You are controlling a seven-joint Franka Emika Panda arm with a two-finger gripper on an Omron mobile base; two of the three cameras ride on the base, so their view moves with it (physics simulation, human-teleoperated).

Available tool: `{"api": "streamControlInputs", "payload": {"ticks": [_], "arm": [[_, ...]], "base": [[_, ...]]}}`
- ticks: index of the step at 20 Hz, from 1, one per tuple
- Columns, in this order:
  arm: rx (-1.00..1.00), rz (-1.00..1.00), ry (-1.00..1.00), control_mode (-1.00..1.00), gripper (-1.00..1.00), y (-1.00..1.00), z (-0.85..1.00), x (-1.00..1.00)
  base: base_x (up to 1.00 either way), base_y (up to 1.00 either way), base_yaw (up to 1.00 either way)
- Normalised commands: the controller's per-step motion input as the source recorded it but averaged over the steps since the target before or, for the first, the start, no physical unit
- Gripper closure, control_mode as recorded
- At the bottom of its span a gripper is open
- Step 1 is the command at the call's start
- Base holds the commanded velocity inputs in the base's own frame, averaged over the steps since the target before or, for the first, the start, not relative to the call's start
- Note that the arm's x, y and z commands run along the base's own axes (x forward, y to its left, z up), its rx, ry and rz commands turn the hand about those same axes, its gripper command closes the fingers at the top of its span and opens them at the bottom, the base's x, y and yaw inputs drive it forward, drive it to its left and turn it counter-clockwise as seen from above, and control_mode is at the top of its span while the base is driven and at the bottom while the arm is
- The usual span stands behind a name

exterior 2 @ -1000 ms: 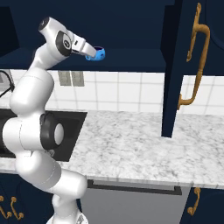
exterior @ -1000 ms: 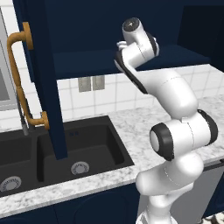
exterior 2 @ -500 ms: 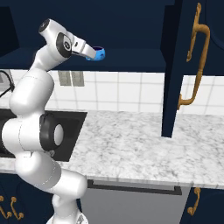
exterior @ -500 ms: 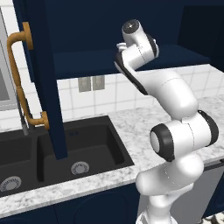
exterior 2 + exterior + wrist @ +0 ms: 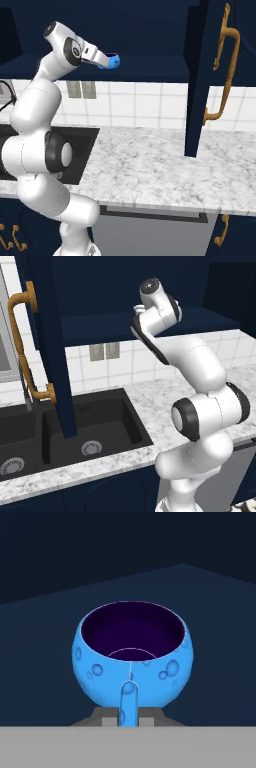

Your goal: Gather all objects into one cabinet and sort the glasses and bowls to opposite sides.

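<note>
The fingers (image 5: pixel 104 61) are closing on the small blue mug (image 5: pixel 112 61), gripping it at its near side; in the hand view the mug (image 5: pixel 134 657) is sitting upright just past the finger tips, with a narrow blue handle on its wall running down between them. Its dark inside is holding nothing. Seen from the right base camera, the mug is resting on the cabinet's shelf board (image 5: pixel 150 67), a little in from its front edge. In the hand view the shelf board (image 5: pixel 220 612) is spreading out navy and bare behind and under the mug.

Further out, the cabinet (image 5: pixel 100 286) is standing open, its door (image 5: pixel 47 341) with the brass handle (image 5: pixel 22 346) swung out over the black sink (image 5: pixel 60 431). The marble tabletop (image 5: pixel 150 170) is lying well below the mug.

Compared with a second ago, the fingers are sitting slightly lower and the mug is almost where it was, while the base and the rest of the scene are staying put.
</note>
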Motion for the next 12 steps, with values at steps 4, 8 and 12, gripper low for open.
{"api": "streamControlInputs", "payload": {"ticks": [4,8,12], "arm": [[0.00,0.00,0.00,-1.00,1.00,-0.01,0.00,-0.41],[0.00,0.00,0.00,-1.00,1.00,0.00,0.16,-0.23],[0.00,0.00,0.00,-1.00,1.00,0.00,0.15,-0.11]], "base": [[0.00,0.00,0.00],[0.00,0.00,0.00],[0.00,0.00,0.00]]}}
